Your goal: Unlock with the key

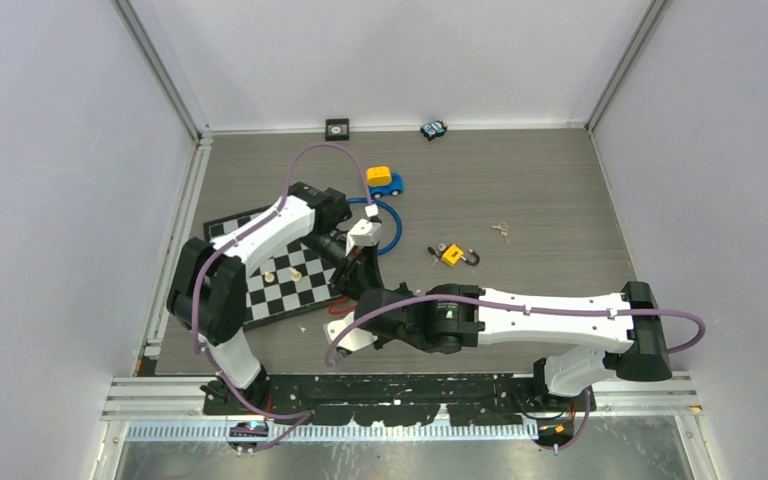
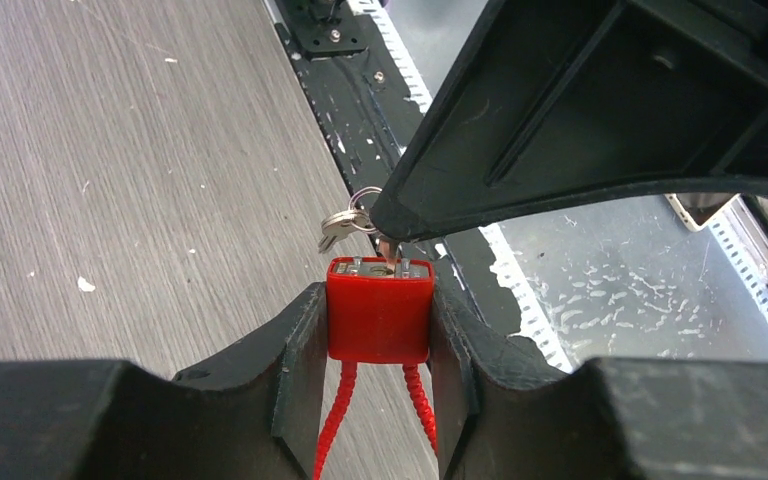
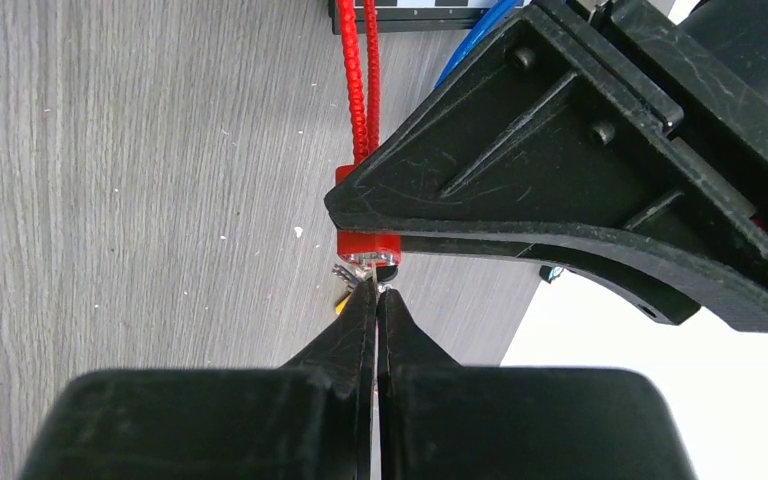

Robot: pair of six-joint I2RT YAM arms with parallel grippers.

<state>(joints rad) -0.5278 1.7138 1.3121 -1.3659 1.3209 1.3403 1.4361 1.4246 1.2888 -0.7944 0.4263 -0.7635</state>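
A red padlock [image 2: 378, 320] with a red coiled cable shackle [image 2: 332, 420] sits clamped between my left gripper's [image 2: 378, 305] two fingers, keyhole face pointing away from the wrist. My right gripper [image 3: 376, 290] is shut on a small silver key [image 2: 388, 247], whose tip sits in the keyhole. Spare keys on a ring [image 2: 345, 222] hang beside it. In the right wrist view the padlock [image 3: 367, 243] shows just beyond my fingertips, its cable [image 3: 362, 90] running away. From the top, both grippers meet near the table's front [image 1: 358, 285], with the lock hidden between them.
A chessboard [image 1: 280, 285] with a few pieces lies under the left arm. Behind the grippers are a blue cable loop [image 1: 392, 228] and a blue and yellow toy car [image 1: 384, 182]. A yellow padlock [image 1: 452, 255] and loose keys [image 1: 501, 230] lie to the right.
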